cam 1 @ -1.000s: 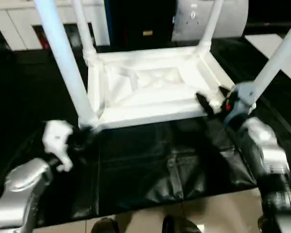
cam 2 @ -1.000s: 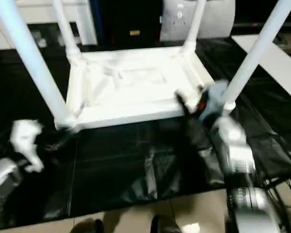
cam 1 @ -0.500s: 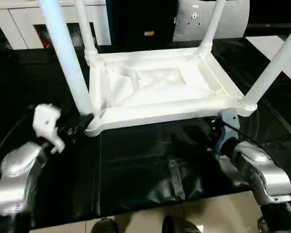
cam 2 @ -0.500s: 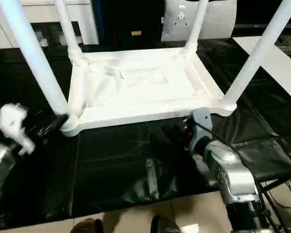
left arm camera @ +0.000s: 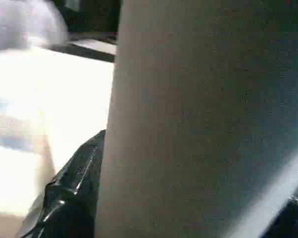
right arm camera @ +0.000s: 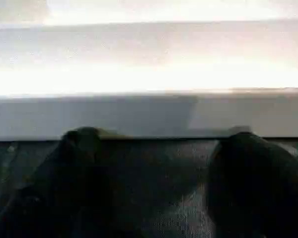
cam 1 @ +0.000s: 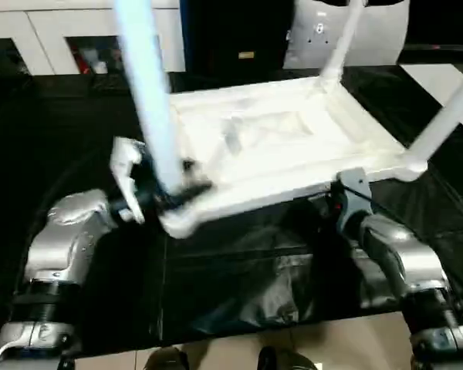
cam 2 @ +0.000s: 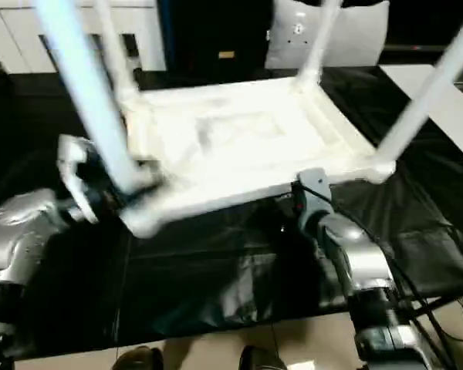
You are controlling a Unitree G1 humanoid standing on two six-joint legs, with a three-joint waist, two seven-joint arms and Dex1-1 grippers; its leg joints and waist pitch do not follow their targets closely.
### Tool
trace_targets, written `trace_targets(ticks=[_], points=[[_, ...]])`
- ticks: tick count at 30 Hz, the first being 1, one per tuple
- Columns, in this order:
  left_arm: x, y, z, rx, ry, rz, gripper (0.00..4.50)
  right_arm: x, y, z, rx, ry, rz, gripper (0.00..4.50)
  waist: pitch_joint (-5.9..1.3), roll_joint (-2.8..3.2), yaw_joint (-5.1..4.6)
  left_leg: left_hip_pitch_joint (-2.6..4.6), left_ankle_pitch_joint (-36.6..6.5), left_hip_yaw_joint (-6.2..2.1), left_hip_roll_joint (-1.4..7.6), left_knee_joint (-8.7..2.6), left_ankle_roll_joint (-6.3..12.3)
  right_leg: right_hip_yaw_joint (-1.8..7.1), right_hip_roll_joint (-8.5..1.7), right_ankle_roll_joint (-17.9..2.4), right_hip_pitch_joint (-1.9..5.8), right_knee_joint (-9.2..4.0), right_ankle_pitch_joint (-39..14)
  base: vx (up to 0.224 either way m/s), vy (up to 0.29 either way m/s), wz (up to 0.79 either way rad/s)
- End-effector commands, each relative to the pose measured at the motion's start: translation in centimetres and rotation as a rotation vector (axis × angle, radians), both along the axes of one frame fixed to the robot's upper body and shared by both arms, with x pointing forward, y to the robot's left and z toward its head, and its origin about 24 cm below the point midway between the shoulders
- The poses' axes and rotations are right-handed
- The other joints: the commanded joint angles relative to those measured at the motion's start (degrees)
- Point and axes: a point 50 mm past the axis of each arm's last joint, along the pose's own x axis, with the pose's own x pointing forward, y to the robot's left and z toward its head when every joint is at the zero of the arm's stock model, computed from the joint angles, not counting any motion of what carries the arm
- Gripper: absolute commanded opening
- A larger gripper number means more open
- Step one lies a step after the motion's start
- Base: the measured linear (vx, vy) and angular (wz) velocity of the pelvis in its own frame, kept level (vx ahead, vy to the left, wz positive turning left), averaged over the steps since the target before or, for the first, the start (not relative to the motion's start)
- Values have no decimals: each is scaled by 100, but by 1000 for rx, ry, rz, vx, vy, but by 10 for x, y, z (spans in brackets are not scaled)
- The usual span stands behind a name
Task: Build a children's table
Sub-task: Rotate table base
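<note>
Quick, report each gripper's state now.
Left gripper: around the near-left white plastic tube leg; grip cannot be told.
Right gripper: open, holding nothing, at the white table's near edge.

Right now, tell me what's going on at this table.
The robot is assembling a white children's table, which lies upside down on the black work surface with legs pointing up. The left gripper is at the near-left leg, fingers either side of it near its socket. The right gripper is open at the tabletop's near edge, holding nothing.
</note>
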Motion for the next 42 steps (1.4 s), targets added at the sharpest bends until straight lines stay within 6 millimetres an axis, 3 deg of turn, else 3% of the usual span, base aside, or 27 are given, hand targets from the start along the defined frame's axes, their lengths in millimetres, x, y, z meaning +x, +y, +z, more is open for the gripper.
trace_targets(ticks=[1,3,7,8,13,17,24,31,34,35,36,37,38,40,42], points=[[-15,-20,-2,10,29,-164,347,7,9,11,14,-59,51,450,-511,12,15,60,-923,30,94,-389,164,293,-278,-1263,437,-292,-1148,0,0,0],[-23,-30,-2,10,33,-228,347,10,15,14,16,-83,90,450,-501,-57,-35,19,-975,27,91,-394,141,286,-283,-1182,455,-311,-1435,0,0,0],[-28,-49,1,-28,24,-262,347,12,23,16,17,-90,144,450,-483,-68,-91,35,-1109,27,87,-389,101,283,-272,-985,434,-374,-1965,0,0,0],[-29,-57,2,-44,16,-264,347,13,27,17,19,-91,165,450,-475,-111,-114,31,-1177,34,79,-386,103,280,-267,-915,429,-407,-2155,0,0,0],[-32,-91,8,-109,30,-315,347,12,43,17,24,-103,300,450,-484,-101,-99,51,-1253,27,77,-362,123,265,-250,-720,396,-453,-2456,0,0,0],[-35,-106,12,-143,34,-351,347,10,51,16,25,-101,363,450,-488,-96,-103,26,-1201,17,79,-360,150,262,-246,-742,409,-437,-2354,0,0,0],[-41,-134,17,-178,24,-415,347,11,56,15,18,-114,391,450,-528,-82,-86,33,-935,34,84,-333,309,278,-227,-1116,428,-355,-1469,0,0,0],[-36,-146,21,-197,-18,-372,347,12,54,13,6,-116,379,450,-531,-65,-68,33,-910,35,88,-323,372,272,-238,-1171,445,-364,-1438,0,0,0],[-23,-148,20,-166,-65,-248,347,13,52,12,-8,-123,360,450,-516,-72,-79,60,-1138,35,82,-323,322,259,-219,-1007,427,-424,-1780,0,0,0],[-13,-147,19,-140,-83,-155,347,14,50,12,-14,-125,343,450,-522,-72,-74,38,-1098,19,88,-334,305,261,-229,-1022,447,-394,-1694,0,0,0],[2,-142,19,-103,-107,-37,347,16,43,11,-23,-120,299,450,-512,-80,-73,50,-1173,24,85,-333,298,250,-220,-954,430,-425,-1833,0,0,0],[2,-142,19,-103,-107,-37,347,16,43,11,-23,-120,299,450,-504,-75,-69,66,-1219,28,73,-331,296,249,-212,-911,412,-454,-1926,0,0,0],[13,-133,20,-77,-126,50,347,17,35,10,-28,-112,247,450,-515,-106,-75,54,-1244,21,64,-326,264,243,-225,-854,442,-443,-2025,0,0,0],[19,-126,21,-71,-135,81,347,17,27,8,-28,-100,199,450,-498,-108,-72,44,-1299,10,38,-326,222,216,-237,-617,433,-495,-2507,0,0,0],[19,-117,23,-64,-139,86,347,14,16,4,-46,-88,168,450,-506,-108,-70,36,-1233,13,33,-315,229,213,-241,-550,421,-513,-2606,0,0,0]])
